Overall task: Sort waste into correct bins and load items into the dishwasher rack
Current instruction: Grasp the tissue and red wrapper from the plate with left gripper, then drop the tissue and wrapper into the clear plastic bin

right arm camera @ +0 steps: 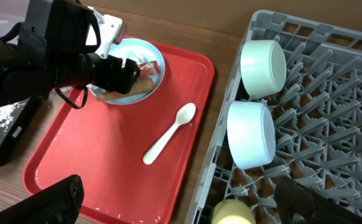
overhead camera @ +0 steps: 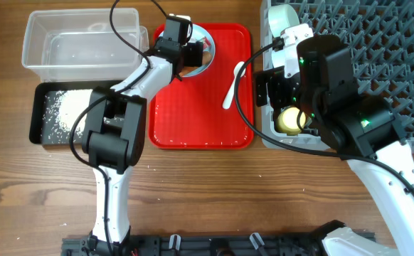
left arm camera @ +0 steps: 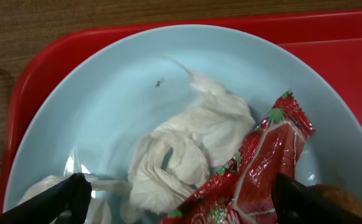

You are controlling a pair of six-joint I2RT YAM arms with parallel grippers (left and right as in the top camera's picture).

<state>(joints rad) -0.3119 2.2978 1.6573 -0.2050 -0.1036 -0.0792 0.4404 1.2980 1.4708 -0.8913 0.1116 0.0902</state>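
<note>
Seen from overhead, the left arm covers the left and middle of the light blue plate (overhead camera: 210,58), leaving its right side in view. The right arm hides part of the yellow cup (overhead camera: 289,119), and the dishwasher rack (overhead camera: 406,43) runs off the top and right edges. In the left wrist view, the brown lump (left arm camera: 343,200) is cut off at the lower right corner, and a dark speck (left arm camera: 159,81) on the plate is too small to tell.

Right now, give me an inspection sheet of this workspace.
Surface: wood table, few white specks.
Job's things: paper and wrapper on plate; spoon on red tray; green bowl, blue bowl, cup in rack; rice in black tray.
Clutter: nothing seen.
Grippers: left hand open over plate; right hand open over cup.
Cables: black cables loop off both arms.
Surroundings: nothing seen.
</note>
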